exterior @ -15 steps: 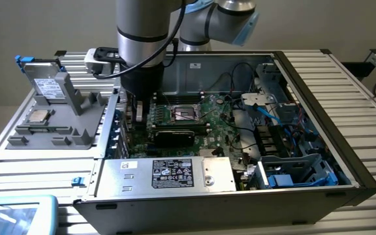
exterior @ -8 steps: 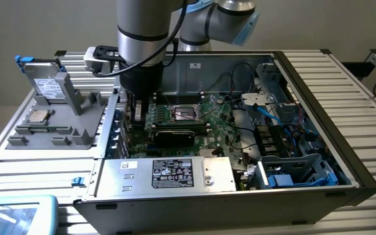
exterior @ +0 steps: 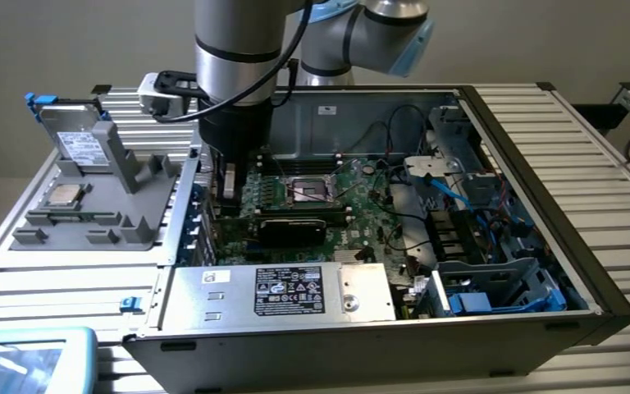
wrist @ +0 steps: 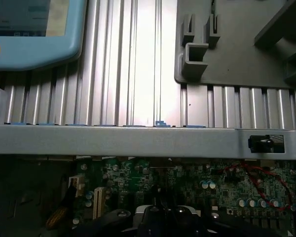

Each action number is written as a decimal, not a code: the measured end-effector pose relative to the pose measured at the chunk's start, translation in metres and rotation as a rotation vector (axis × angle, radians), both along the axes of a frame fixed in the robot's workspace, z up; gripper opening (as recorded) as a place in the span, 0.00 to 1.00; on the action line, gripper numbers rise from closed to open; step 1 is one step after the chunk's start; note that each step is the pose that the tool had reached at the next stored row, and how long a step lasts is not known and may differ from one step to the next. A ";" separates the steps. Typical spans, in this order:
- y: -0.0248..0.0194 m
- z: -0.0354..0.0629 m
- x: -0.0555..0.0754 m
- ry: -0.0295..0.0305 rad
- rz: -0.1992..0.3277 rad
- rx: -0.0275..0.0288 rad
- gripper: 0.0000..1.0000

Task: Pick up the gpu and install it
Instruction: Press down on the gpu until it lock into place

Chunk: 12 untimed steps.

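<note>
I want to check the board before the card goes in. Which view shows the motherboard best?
The exterior view: the motherboard lies open inside the case, socket and slots visible. The wrist view catches just a strip of the motherboard below the case wall.

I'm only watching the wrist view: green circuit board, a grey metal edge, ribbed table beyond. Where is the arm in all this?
Observer: The arm reaches down into an open computer case, at the exterior view's left side of the motherboard.
Operator: I see a corner of a grey tray. Anything in it?
Observer: The grey tray has a silver labelled drive standing upright at its far end.
Operator: What else is inside the case?
Observer: A silver box with a black label sits along the near wall.
</note>
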State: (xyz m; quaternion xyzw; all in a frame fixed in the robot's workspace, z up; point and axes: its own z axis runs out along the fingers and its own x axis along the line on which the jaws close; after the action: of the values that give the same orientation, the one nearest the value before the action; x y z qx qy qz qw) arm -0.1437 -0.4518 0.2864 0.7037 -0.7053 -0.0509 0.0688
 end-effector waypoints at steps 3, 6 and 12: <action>0.0004 0.0029 -0.002 -0.0012 0.001 -0.0038 0.12; 0.0005 0.0030 -0.009 -0.0011 0.001 -0.0040 0.12; 0.0010 0.0030 -0.018 -0.0013 0.001 -0.0045 0.12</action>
State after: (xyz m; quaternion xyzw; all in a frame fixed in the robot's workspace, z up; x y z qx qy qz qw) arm -0.1621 -0.4508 0.2894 0.7039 -0.7051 -0.0488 0.0700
